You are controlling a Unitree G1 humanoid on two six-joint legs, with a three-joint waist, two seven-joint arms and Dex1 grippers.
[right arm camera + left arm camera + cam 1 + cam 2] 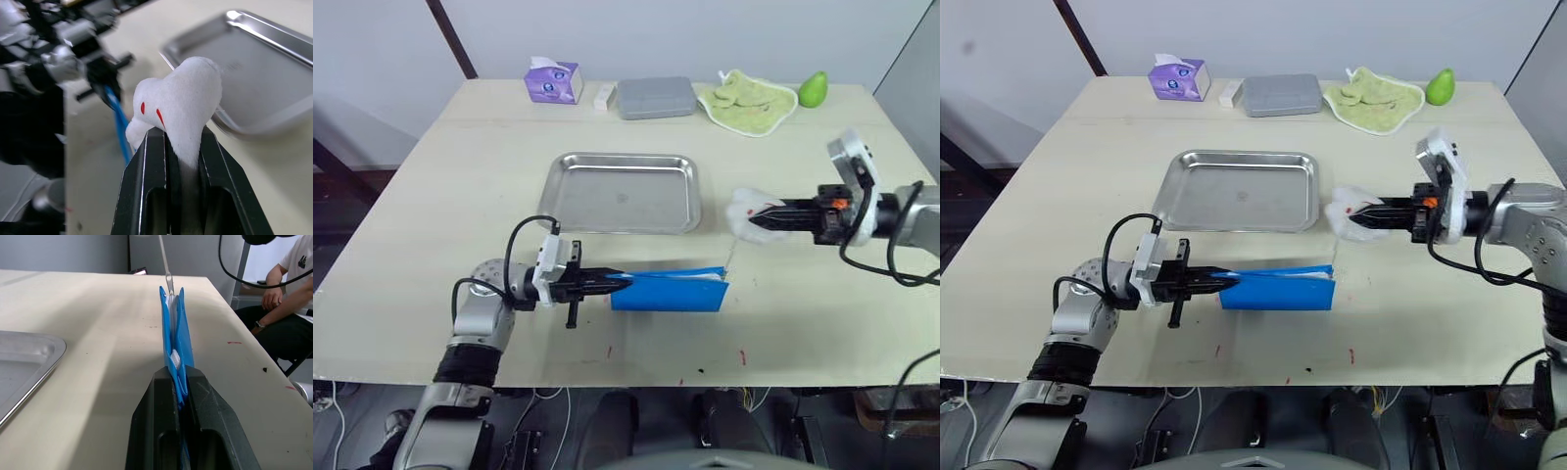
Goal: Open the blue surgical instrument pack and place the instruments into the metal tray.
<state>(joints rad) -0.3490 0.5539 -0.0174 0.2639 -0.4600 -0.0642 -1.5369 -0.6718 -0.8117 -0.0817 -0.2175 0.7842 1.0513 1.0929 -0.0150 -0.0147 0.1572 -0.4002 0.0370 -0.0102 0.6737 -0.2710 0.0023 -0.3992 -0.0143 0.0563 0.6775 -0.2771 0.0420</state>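
The blue surgical instrument pack (pixel 671 291) stands on its long edge near the table's front, just in front of the metal tray (pixel 625 196). My left gripper (pixel 612 282) is shut on the pack's left end (pixel 175 328). My right gripper (pixel 752 222) hovers to the right of the tray, shut on a white fluffy pull tab (pixel 186 107) with red marks. A thin cord (pixel 730 255) runs from the tab down to the pack's right end. The tray holds nothing. The instruments are hidden inside the pack.
Along the far edge stand a purple tissue box (pixel 553 80), a small white item (pixel 604 96), a grey lidded box (pixel 655 97), a green cloth (pixel 747 101) and a green fruit (pixel 813 88). A person (pixel 286 293) sits beyond the table's front side.
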